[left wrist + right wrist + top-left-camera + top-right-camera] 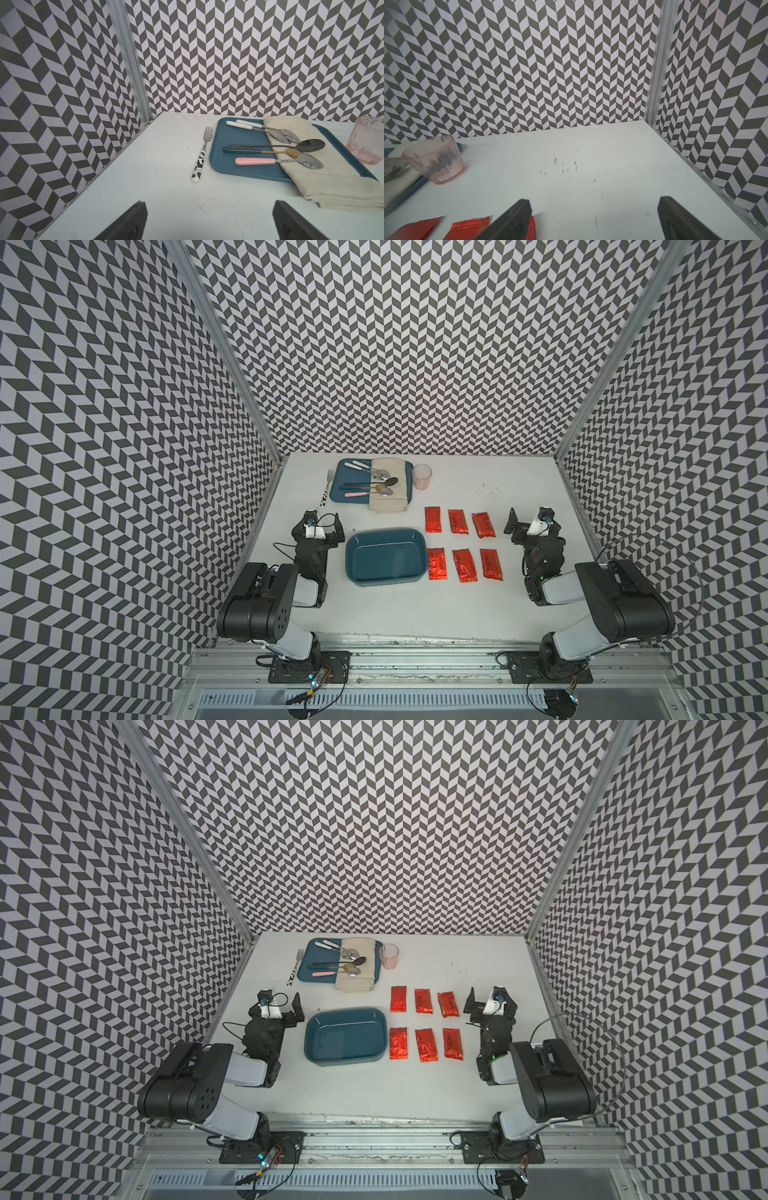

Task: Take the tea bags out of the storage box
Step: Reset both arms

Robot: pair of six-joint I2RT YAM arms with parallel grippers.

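The teal storage box (386, 558) (345, 1038) stands mid-table in both top views, and its inside shows bare. Several red foil tea bags lie flat on the table just right of it in two rows, a far row (458, 521) and a near row (464, 566). My left gripper (318, 522) (209, 204) hovers left of the box, open, with only table between its fingers. Right of the tea bags is my right gripper (534, 520) (595, 201), also open and holding nothing. Ends of the far tea bags (467, 227) show beside one of its fingers in the right wrist view.
At the back stands a flat blue tray (338, 489) carrying several spoons and a beige cloth (388, 497). A patterned-handle fork (326, 489) lies left of the tray and a pink cup (422, 477) right of it. Patterned walls close three sides.
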